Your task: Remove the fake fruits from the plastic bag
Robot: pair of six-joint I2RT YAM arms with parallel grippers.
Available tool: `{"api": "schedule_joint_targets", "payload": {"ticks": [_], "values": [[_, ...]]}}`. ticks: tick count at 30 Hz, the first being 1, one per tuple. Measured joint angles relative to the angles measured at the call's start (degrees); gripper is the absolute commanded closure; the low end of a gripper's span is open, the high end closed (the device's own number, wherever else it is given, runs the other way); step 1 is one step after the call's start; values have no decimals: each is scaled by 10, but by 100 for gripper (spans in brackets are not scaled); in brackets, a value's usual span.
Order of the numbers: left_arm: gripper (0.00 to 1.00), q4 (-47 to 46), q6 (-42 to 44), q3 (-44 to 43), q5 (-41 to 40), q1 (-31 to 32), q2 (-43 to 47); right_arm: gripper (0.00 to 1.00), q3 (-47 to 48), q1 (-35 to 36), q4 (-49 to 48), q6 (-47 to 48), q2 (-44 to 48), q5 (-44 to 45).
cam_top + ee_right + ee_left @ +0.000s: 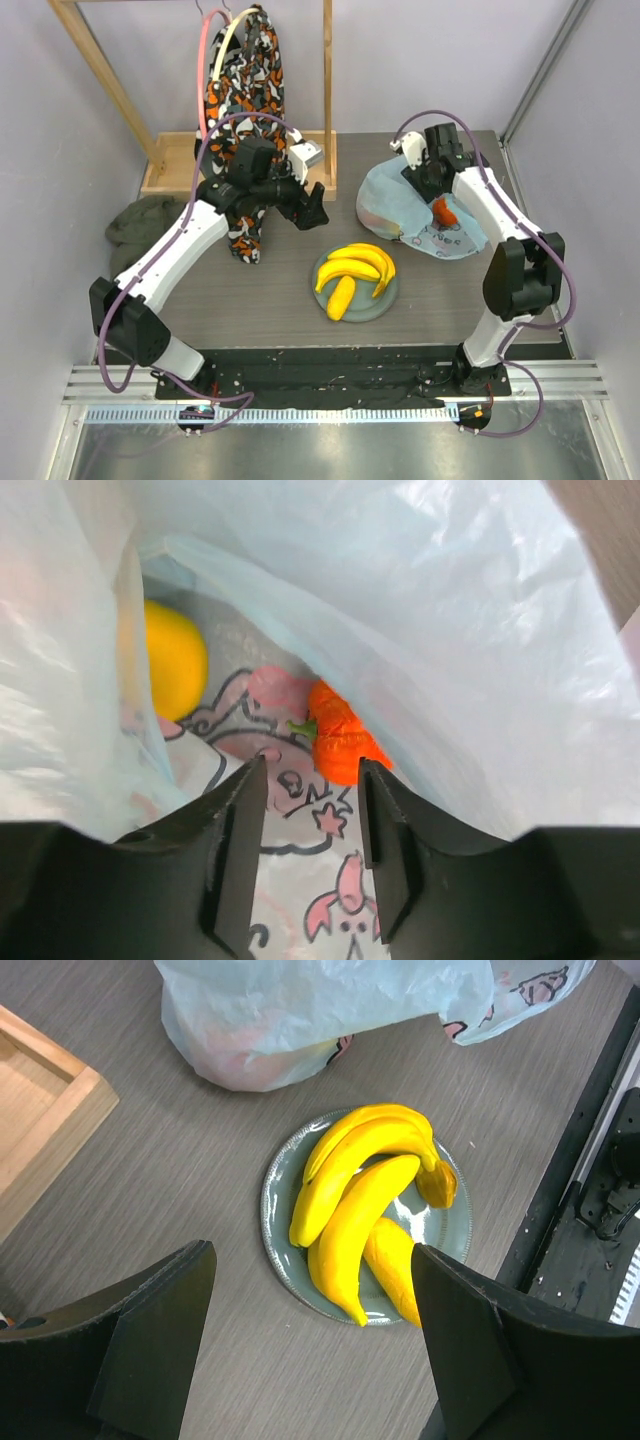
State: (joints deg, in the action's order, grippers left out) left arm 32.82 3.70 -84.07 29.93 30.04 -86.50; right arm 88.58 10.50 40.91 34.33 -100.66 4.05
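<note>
The small ribbed orange fruit (340,742) lies inside the plastic bag (450,630), just ahead of the right gripper (312,770), whose jaws are parted and empty. Its long axis runs diagonally, with the green stem pointing left. The left gripper (312,1252) hangs spread wide above the banana bunch (360,1175) on a plate (275,1192).

My left claw (315,1350) and right claw (312,810) are matt black. The plastic bag (430,600) is translucent pale blue with a pink-and-white cartoon print. The ribbed fruit (340,742) is orange with a green stalk, and the round fruit (175,658) is yellow. The banana bunch (365,1155) is bright yellow, the long fruit (395,1265) yellow-orange, and the plate (272,1195) grey-green. The table (180,1160) is grey-brown with a fine wood grain.
</note>
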Motion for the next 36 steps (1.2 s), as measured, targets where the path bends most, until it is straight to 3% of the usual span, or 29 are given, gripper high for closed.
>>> {"api": "schedule_joint_targets", "payload": {"ticks": [7,11,15,36], "values": [[16,-1,0,8,0,0,30,47,-30,-9,3,-2,-45,14],[16,-2,0,12,-2,0,34,37,-12,-21,7,-1,-99,31],[16,-1,3,16,-5,0,34,32,24,-34,5,4,-128,42],[16,0,11,23,-9,0,30,26,11,-55,-23,89,-148,171]]}}
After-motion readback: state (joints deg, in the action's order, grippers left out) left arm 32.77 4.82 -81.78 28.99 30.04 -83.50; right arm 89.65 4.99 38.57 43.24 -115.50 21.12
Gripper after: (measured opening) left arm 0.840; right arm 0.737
